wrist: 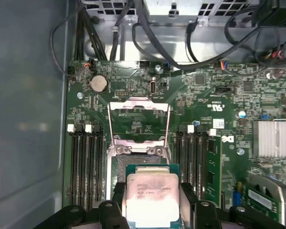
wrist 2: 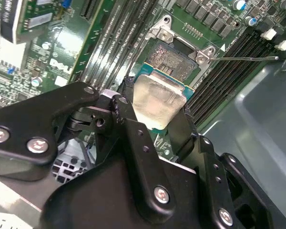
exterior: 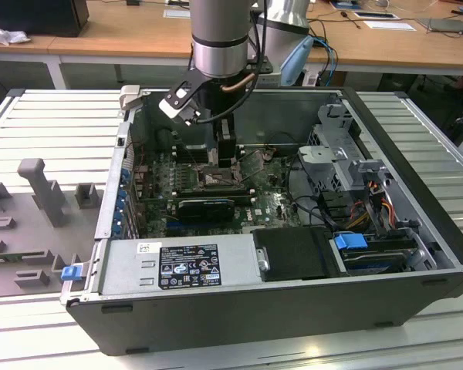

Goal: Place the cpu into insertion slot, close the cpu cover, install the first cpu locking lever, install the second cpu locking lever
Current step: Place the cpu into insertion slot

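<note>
My gripper (wrist: 152, 212) is shut on the cpu (wrist: 151, 193), a flat square chip with a silvery top on a green edge, held by two opposite sides between black fingers (wrist 2: 128, 117). The cpu (wrist 2: 158, 102) hangs just above the insertion slot (wrist 2: 174, 59) and partly covers its dull contact bed (wrist: 133, 161). The cpu cover (wrist: 138, 102), a thin metal frame with a square window, stands swung open beyond the slot. Two thin locking levers (wrist: 169, 125) stick up beside it. In the exterior view the gripper (exterior: 222, 158) reaches down inside the open computer case.
Long black memory slots (wrist: 86, 162) flank the socket on both sides. A finned heat sink (wrist: 274, 138), a coin battery (wrist: 98, 83) and cable bundles (wrist: 148, 33) lie around it. The power supply (exterior: 177, 266) and case walls (exterior: 405, 146) hem in the arm.
</note>
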Controlling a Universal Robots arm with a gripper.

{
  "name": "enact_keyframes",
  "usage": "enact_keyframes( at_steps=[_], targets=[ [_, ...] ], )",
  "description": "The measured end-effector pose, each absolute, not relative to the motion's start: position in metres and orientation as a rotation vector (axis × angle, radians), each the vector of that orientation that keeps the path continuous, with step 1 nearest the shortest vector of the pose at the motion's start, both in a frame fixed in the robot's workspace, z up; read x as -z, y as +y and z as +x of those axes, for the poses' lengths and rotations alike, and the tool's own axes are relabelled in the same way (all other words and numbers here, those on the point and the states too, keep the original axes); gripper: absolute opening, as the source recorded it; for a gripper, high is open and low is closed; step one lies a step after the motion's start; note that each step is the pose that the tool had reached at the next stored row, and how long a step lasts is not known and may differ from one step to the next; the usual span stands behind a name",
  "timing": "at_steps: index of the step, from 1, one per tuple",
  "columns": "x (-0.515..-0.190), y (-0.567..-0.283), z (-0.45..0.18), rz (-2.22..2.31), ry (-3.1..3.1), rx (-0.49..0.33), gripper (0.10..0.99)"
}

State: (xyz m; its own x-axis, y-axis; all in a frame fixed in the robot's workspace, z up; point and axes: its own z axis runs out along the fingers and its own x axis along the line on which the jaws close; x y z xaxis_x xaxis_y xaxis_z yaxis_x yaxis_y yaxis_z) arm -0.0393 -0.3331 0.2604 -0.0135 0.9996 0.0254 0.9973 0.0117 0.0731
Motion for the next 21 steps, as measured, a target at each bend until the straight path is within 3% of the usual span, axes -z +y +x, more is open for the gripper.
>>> enact_keyframes(
  at_steps=[21],
  targets=[
    [-0.220, -0.322, -0.043, 2.185, 2.208, -0.109, 0.529]
  ],
)
